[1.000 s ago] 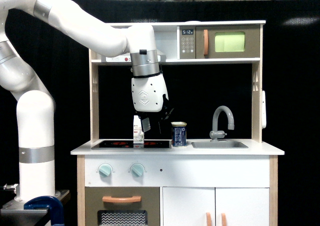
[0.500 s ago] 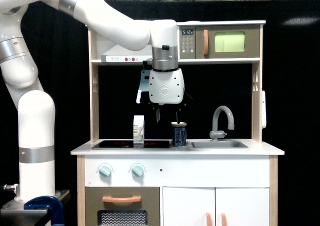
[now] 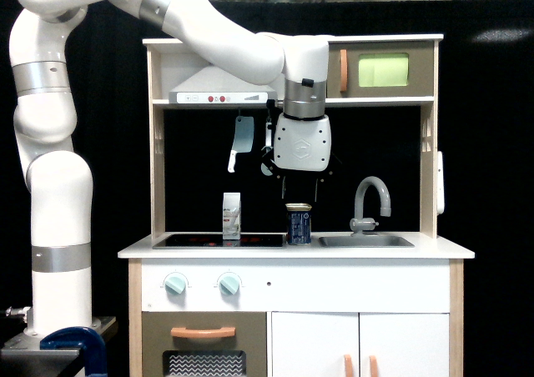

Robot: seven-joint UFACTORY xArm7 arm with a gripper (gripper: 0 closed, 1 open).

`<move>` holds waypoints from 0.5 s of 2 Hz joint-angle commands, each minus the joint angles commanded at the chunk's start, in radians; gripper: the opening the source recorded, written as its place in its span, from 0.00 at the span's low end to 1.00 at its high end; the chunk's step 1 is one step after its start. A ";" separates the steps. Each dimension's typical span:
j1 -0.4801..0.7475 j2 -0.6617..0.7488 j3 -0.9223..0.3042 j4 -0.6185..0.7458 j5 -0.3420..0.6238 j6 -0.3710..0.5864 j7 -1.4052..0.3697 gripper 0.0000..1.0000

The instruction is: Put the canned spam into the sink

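Since the earlier frames the white arm's gripper (image 3: 298, 192) has swung toward 3 o'clock, now hanging directly over the small dark blue spam tin (image 3: 299, 224). Finger state: wide open, empty. Tin stands upright on the counter, long axis vertical, just beside the shallow grey sink (image 3: 366, 241), at its 9 o'clock. Step: pre-grasp. Next: descend straight, close on tin.
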 joint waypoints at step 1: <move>-0.056 0.117 0.036 0.097 0.096 0.171 -0.285 1.00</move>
